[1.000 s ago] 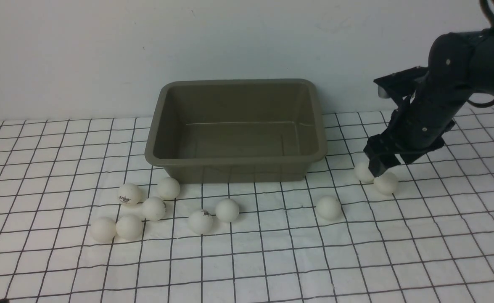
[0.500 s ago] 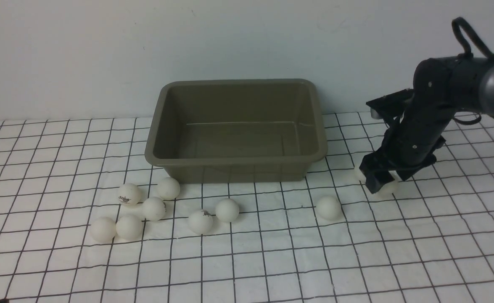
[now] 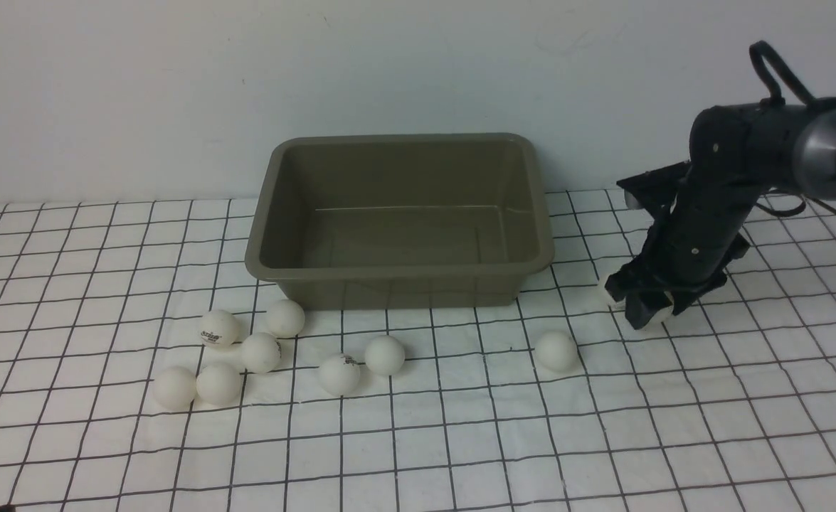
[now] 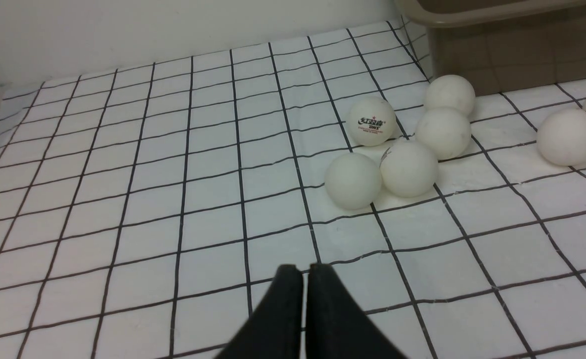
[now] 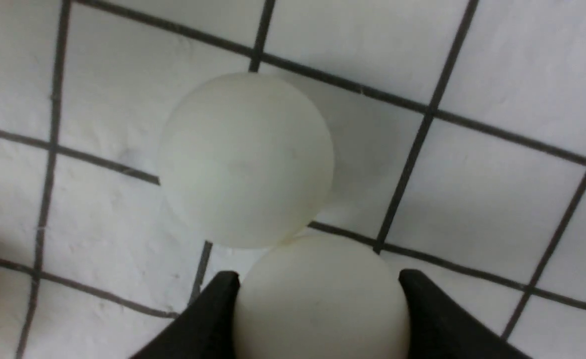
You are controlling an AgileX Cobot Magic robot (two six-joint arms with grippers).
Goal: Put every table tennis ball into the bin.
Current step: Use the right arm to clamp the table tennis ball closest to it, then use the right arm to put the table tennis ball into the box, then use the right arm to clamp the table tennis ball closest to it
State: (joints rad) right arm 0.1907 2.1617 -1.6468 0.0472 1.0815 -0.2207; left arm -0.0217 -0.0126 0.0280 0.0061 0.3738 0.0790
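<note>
Right wrist view: right gripper (image 5: pixel 317 281) is clamped on the target ball (image 5: pixel 320 309), one fingertip (image 5: pixel 198 326) pressed against each side. Target ball sits on the grid cloth (image 5: pixel 497 199), not lifted yet, touching a neighbour ball (image 5: pixel 245 159) on the side away from the fingers. Grip looks deliberate to me: jaws close across the line joining the two balls, so neither finger has to wedge between them. Front view has that arm pitched steeply down just right of the bin (image 3: pixel 400 272), near its right wall, so the carry should be short. Bin is empty. Seven more table tennis balls (image 3: pixel 260 353) lie loose on the cloth in front of the bin toward its left end, plus a lone ball (image 3: pixel 556 350) off the front right corner. Idle side: left gripper (image 4: pixel 305 304) has jaws together on nothing, low over the cloth and looking at the left cluster, well clear of the right arm's work. My read: first pick of ten, grasp made, lift next. Risk: lifting nudges the neighbour ball and it rolls away
</note>
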